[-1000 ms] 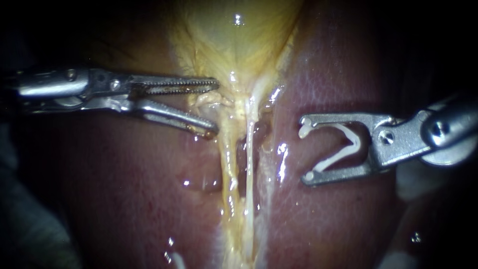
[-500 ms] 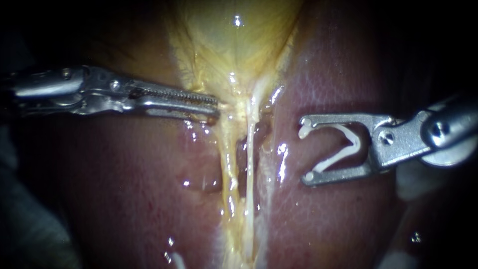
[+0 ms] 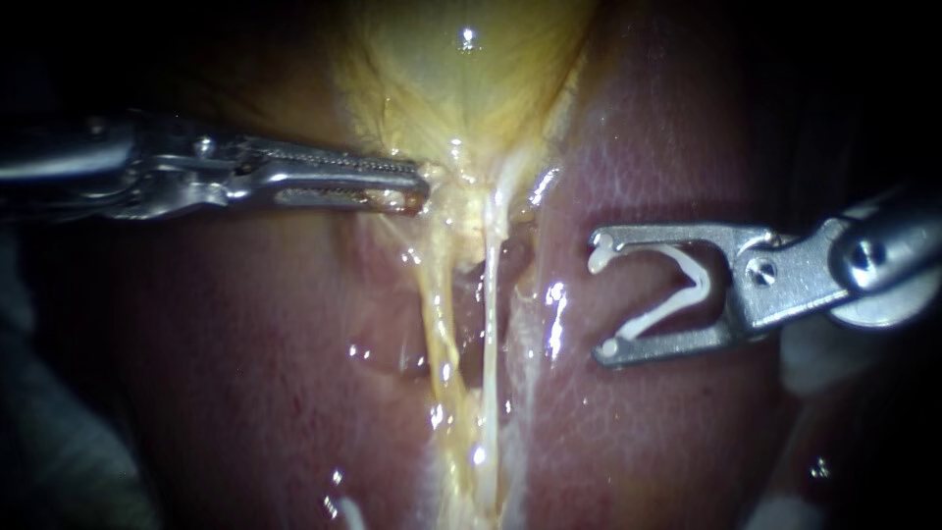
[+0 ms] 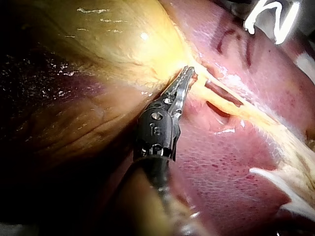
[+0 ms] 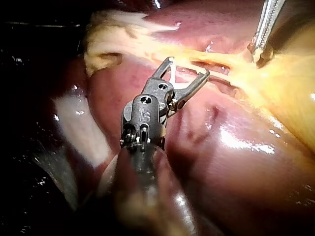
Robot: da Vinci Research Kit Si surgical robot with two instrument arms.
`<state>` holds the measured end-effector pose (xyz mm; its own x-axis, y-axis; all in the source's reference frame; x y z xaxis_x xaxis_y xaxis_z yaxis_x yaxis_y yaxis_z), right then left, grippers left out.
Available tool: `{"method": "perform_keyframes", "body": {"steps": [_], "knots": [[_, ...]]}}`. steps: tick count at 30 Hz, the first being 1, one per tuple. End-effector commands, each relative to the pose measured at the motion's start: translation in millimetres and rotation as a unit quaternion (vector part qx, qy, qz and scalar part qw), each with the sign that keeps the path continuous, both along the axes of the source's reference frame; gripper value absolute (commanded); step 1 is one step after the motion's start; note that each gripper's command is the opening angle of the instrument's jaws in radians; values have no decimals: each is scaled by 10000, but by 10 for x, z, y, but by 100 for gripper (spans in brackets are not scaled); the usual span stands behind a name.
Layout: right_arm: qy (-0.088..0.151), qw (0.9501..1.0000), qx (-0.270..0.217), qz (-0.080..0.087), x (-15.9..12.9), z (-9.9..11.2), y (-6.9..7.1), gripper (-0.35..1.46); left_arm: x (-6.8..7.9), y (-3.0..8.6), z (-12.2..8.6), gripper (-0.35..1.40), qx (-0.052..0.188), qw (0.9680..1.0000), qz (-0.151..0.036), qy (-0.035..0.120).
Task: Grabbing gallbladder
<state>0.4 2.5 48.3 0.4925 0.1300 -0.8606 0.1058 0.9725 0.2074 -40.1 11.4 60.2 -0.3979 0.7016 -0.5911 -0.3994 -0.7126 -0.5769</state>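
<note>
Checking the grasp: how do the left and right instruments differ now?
The left instrument has its claw clamped flat on the gallbladder edge; the right instrument holds its claw wide, carrying a white clip. The left grips yellow tissue; the right lies over the liver, gripping none. Both are slender metal, tips facing inward.

The gallbladder (image 3: 461, 79) lies above the tubes (image 3: 489, 294), liver (image 3: 245, 373) on both sides.

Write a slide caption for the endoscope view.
Left instrument grips the gallbladder at its narrow end; right instrument holds a white clip over the liver.
</note>
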Motion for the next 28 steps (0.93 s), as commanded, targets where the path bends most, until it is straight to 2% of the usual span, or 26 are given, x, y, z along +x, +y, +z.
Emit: {"method": "perform_keyframes", "body": {"steps": [1,6,12,28], "knots": [[0,10000,0,1,0,0,0,50,3,2,-9,-35,-19,10000,-51,-37],[0,10000,0,1,0,0,0,50,17,9,-36,-35,-29,9998,-167,-69],[0,10000,0,0,0,0,0,50,34,15,-45,-35,-39,9996,-257,-62],[0,10000,0,0,0,0,0,50,30,17,-40,-35,-46,9995,-294,-38]]}}
